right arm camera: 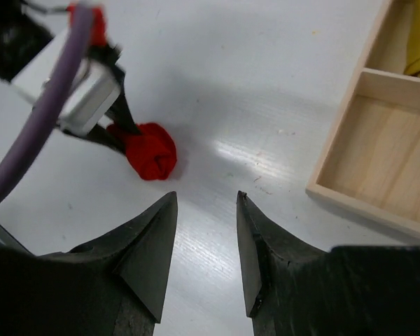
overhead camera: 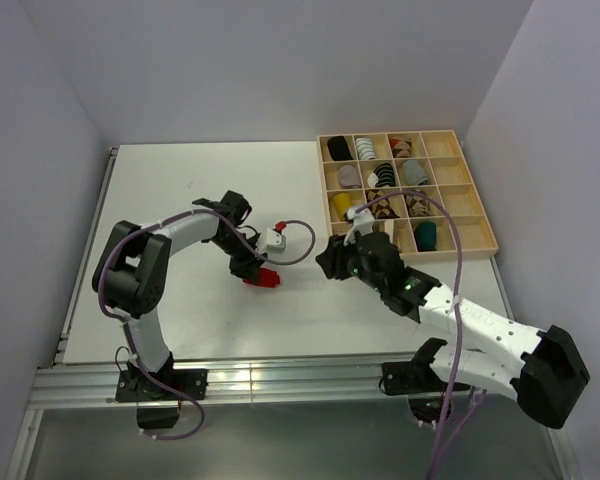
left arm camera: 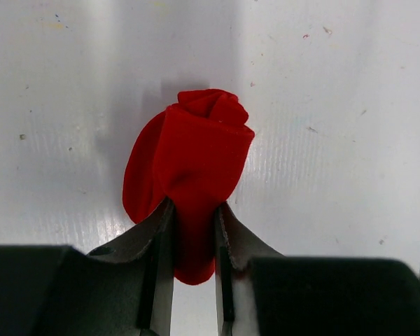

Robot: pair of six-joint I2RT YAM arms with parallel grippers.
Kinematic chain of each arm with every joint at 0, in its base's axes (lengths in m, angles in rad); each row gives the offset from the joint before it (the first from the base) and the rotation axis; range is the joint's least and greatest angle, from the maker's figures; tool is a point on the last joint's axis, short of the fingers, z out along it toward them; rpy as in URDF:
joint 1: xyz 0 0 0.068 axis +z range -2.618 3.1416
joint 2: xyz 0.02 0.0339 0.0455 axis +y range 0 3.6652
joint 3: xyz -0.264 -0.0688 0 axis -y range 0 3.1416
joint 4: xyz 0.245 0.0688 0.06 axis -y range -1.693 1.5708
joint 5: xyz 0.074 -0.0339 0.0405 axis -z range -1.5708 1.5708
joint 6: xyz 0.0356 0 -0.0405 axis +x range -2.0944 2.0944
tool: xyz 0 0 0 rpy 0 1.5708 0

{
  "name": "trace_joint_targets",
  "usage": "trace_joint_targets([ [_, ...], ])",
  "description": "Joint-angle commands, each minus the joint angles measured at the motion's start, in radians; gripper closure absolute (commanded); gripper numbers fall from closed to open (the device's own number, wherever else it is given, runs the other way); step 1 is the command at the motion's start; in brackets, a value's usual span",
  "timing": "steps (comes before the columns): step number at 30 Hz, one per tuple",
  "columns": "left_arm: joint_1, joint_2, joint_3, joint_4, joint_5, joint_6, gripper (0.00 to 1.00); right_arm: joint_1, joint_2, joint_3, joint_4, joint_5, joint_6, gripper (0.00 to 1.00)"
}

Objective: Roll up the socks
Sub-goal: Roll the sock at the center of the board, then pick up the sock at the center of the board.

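The plain red sock (overhead camera: pixel 265 279) is rolled into a tight bundle and rests on the white table near the middle. My left gripper (left arm camera: pixel 194 207) is shut on the near end of this red sock (left arm camera: pixel 196 150), and the rolled end points away from it. The right wrist view has the red sock (right arm camera: pixel 151 150) ahead and to the left, with the left gripper's fingers (right arm camera: pixel 117 120) on it. My right gripper (right arm camera: pixel 206 197) stands open and empty a short way from the roll, hovering over bare table. A dark teal roll (overhead camera: pixel 426 236) lies in a tray compartment.
A wooden compartment tray (overhead camera: pixel 483 216) stands at the back right, holding several sock bundles in black, yellow (overhead camera: pixel 342 207), grey and patterned fabric. Its near corner (right arm camera: pixel 336 171) lies just right of my right gripper (overhead camera: pixel 331 262). A purple cable loops beside the left wrist (overhead camera: pixel 302 240).
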State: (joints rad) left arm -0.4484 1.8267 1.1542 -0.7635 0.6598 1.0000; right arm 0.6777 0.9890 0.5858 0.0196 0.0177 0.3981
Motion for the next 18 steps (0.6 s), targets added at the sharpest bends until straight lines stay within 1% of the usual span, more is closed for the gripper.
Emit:
trace_joint_targets([
  [1,-0.004,0.121,0.007,-0.207,-0.048,-0.001,1.00,0.147,0.029,-0.001,0.056,0.206,-0.114,0.53],
  [2,-0.003,0.144,0.028,-0.236,-0.043,0.002,1.00,0.230,0.065,0.002,0.065,0.224,-0.131,0.54],
  [4,-0.003,0.166,0.047,-0.258,-0.040,-0.001,1.00,0.307,0.101,0.008,0.106,0.249,-0.186,0.54],
  [5,-0.001,0.186,0.064,-0.273,-0.040,-0.007,1.00,0.368,0.121,0.017,0.115,0.272,-0.200,0.54],
  [6,-0.003,0.197,0.070,-0.284,-0.043,-0.008,1.00,0.390,0.176,0.028,0.123,0.277,-0.218,0.54],
  [8,-0.003,0.230,0.088,-0.299,-0.051,-0.009,1.00,0.414,0.236,0.084,0.115,0.292,-0.245,0.53],
  [12,-0.003,0.301,0.130,-0.365,-0.075,-0.023,0.99,0.482,0.423,0.195,0.094,0.323,-0.343,0.51],
  [13,-0.003,0.312,0.136,-0.378,-0.078,-0.021,0.99,0.487,0.457,0.242,0.082,0.318,-0.360,0.51],
  [16,-0.003,0.338,0.147,-0.399,-0.080,-0.018,1.00,0.491,0.552,0.320,0.046,0.301,-0.425,0.50],
  [18,-0.003,0.350,0.150,-0.399,-0.086,-0.023,1.00,0.490,0.586,0.353,0.022,0.282,-0.459,0.49],
])
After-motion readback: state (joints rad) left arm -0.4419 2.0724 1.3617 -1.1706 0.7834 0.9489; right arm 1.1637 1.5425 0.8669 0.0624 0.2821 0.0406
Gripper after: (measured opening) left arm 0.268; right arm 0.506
